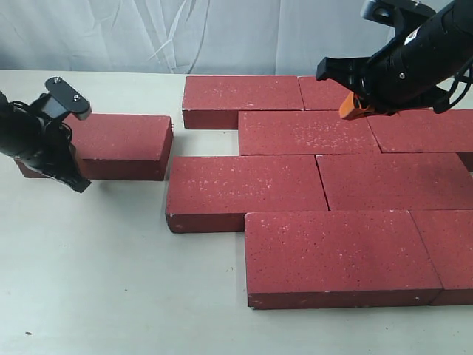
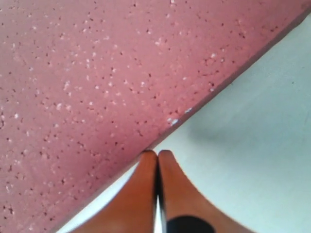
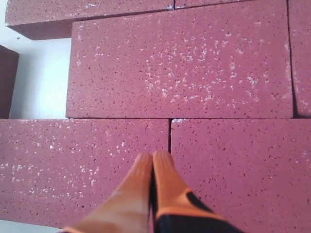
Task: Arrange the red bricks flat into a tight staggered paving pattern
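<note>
Several red bricks (image 1: pixel 307 132) lie flat in staggered rows over the middle and right of the table. One loose red brick (image 1: pixel 122 144) lies apart on the left, filling most of the left wrist view (image 2: pixel 97 87). My left gripper (image 1: pixel 70 151) is shut and empty, with its orange tips (image 2: pixel 157 154) at that brick's lower edge by the table. My right gripper (image 1: pixel 353 107) is also shut and empty. It hovers above the back rows, its tips (image 3: pixel 153 158) over a seam between two bricks, below a third brick (image 3: pixel 180 68).
The pale table (image 1: pixel 111 281) shows bare surface at the front left. A gap of table (image 1: pixel 177 151) separates the loose brick from the paved rows. A white curtain (image 1: pixel 148 33) hangs behind. The right arm's black body (image 1: pixel 414 59) spans the back right bricks.
</note>
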You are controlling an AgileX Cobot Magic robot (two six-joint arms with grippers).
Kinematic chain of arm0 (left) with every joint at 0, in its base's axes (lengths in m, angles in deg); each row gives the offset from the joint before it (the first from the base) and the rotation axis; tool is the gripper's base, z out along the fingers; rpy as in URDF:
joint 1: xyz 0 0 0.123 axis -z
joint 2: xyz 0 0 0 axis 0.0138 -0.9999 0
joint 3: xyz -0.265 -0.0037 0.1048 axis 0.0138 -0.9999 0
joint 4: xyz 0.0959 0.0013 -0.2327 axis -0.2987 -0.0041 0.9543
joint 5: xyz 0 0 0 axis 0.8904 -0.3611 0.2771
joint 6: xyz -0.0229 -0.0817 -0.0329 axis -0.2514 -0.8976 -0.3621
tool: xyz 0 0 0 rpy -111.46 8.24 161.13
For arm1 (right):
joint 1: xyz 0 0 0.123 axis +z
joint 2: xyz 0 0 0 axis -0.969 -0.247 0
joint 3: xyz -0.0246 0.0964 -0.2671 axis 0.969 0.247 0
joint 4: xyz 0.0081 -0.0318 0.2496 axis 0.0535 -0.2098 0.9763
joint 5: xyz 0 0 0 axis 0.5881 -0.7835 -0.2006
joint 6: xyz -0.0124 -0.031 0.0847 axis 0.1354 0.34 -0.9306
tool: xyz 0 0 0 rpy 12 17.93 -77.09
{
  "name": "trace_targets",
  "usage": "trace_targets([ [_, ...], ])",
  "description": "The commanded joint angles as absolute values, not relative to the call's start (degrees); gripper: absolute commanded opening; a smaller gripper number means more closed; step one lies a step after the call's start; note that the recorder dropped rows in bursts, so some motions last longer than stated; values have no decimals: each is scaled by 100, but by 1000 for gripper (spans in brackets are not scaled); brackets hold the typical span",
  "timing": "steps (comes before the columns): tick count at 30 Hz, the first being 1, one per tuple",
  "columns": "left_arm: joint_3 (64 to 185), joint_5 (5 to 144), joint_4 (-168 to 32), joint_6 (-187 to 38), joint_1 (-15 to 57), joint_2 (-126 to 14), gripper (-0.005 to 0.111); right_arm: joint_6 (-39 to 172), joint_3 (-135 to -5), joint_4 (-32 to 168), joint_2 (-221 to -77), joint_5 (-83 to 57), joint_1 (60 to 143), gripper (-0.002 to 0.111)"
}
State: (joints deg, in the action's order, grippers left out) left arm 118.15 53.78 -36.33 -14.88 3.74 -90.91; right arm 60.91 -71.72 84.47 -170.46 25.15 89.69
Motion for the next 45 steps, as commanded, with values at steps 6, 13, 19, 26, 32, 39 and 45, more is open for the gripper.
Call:
trace_targets([
  [6,11794,5504,-3269,-1328,378,-9217,0,6145,-7203,8442,-16991,2486,8942,-1],
  [13,11794,5562,-3255,-1315,378,-9435,0,6145,-7203,8442,-16991,2486,8942,-1],
  [19,11794,5702,-2687,-961,378,-9483,0,6145,-7203,8442,-16991,2478,8942,-1],
  [26,11794,5829,-2254,-549,378,-9483,0,6145,-7203,8442,-16991,2478,8942,-1],
  [32,11794,5699,-2265,-549,378,-9368,0,6145,-7203,8442,-16991,2478,8942,-1],
  [39,11947,5219,-1971,-620,378,-8661,0,6145,-7203,8442,-16991,2495,8942,-1],
  [45,12417,4974,-3034,-3090,316,-8052,0,6145,-7203,8442,-16991,2495,8942,-1],
])
